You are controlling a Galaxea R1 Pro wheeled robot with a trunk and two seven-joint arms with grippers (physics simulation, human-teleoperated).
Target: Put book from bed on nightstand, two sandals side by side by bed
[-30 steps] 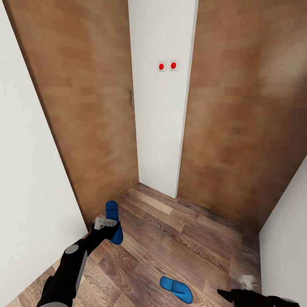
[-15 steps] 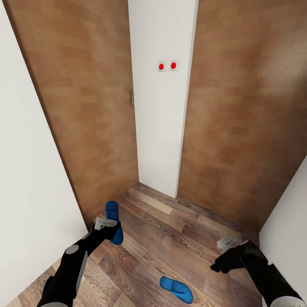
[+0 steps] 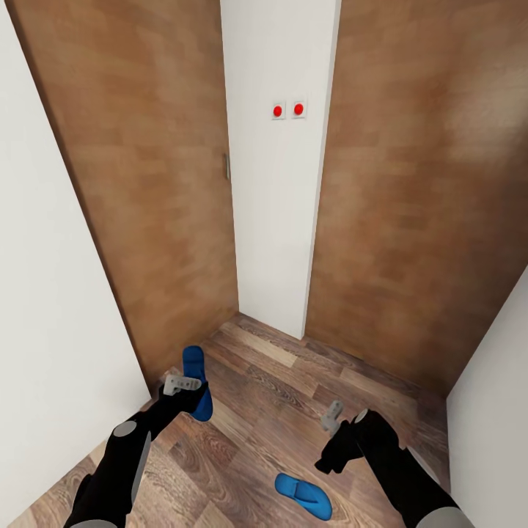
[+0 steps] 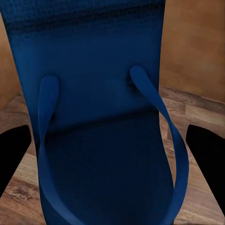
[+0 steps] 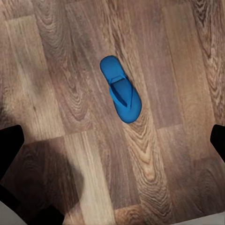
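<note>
Blue against the wood-plank floor (image 3: pixel 264 411), one sandal (image 3: pixel 196 381) sits near the brown door (image 3: pixel 147 183) at the left, with the left hand (image 3: pixel 180 384) closed on it; the left wrist view shows the sandal's straps between the dark fingers (image 4: pixel 14 150). The other sandal (image 3: pixel 303 496) lies flat on the planks, well apart. The right hand (image 3: pixel 334 418) hovers above it, spread open.

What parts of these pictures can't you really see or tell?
- Far sandal, head view: its middle is partly hidden behind the left gripper.
- Same sandal, left wrist view: cut off by the picture's edges; whether the gripper grips it is unclear.
- Red dots on the wall, head view: too small to identify.
- Right gripper, head view: open or shut is unclear.
- Near sandal lies fully visible.
</note>
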